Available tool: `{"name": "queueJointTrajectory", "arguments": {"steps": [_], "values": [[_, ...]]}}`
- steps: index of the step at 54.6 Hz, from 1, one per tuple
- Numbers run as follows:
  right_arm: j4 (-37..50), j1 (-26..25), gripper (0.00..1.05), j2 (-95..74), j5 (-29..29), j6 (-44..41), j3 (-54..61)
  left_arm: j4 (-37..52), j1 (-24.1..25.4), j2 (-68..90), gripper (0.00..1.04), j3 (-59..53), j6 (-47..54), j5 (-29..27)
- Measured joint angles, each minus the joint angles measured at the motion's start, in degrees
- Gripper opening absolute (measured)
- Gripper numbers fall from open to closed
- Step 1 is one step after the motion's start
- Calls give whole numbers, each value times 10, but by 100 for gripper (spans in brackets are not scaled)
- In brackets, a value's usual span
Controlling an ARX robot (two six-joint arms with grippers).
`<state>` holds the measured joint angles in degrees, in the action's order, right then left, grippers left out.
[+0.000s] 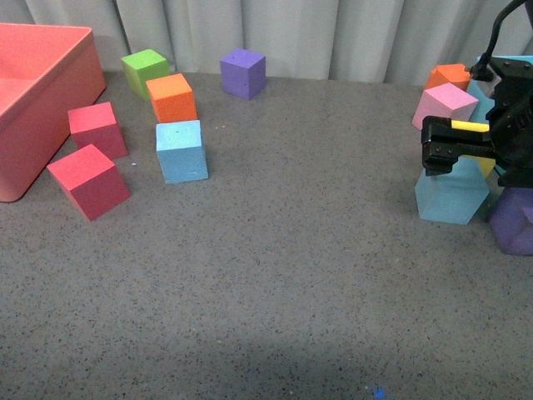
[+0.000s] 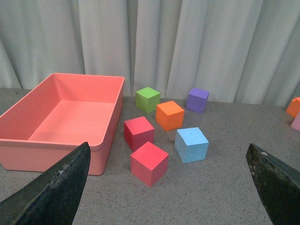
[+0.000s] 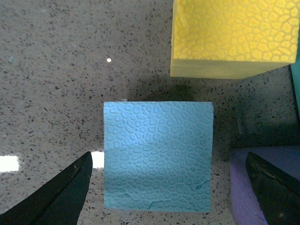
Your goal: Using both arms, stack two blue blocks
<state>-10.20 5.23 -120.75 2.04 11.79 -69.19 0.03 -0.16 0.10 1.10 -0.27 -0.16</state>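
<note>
Grey speckled tabletop (image 1: 275, 283), pale curtain (image 1: 350, 33) behind.

Front view: we logged the left blue block (image 1: 181, 150) flat on the table, just in front of an orange block (image 1: 171, 97), with two red blocks (image 1: 88, 179) between it and the salmon bin (image 1: 33, 125). The right blue block (image 1: 450, 197) sat far to the right, apart from the first. The right gripper (image 1: 456, 150) hung directly above it, covering its top edge. A pink block (image 1: 445, 104) lay behind it and a purple block (image 1: 515, 221) just beside it. We could not read the jaw gap from this angle.

Left wrist view: the left gripper (image 2: 166, 187) stood wide open, its fingers (image 2: 56, 187) at the two lower corners, holding nothing. The left blue block lay well ahead of it, roughly in line with the gap and nearer the right-hand finger.

Right wrist view: the right gripper was spread wide with the right blue block centred between its fingers (image 3: 61, 197). We saw table on both sides of the block, so neither finger touched it. A yellow block (image 3: 234, 37) lay near it.
</note>
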Motion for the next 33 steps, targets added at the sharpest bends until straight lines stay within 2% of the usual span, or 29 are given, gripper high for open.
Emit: {"name": "queueJointTrajectory", "arguments": {"steps": [13,25,33], "values": [[-13,11,95,-44,-2,-2,-42,0,0,0,98,0,0,0],[-40,17,64,-66,20,-12,-65,0,0,0,98,0,0,0],[-42,20,49,-67,15,-11,-70,0,0,0,98,0,0,0]]}}
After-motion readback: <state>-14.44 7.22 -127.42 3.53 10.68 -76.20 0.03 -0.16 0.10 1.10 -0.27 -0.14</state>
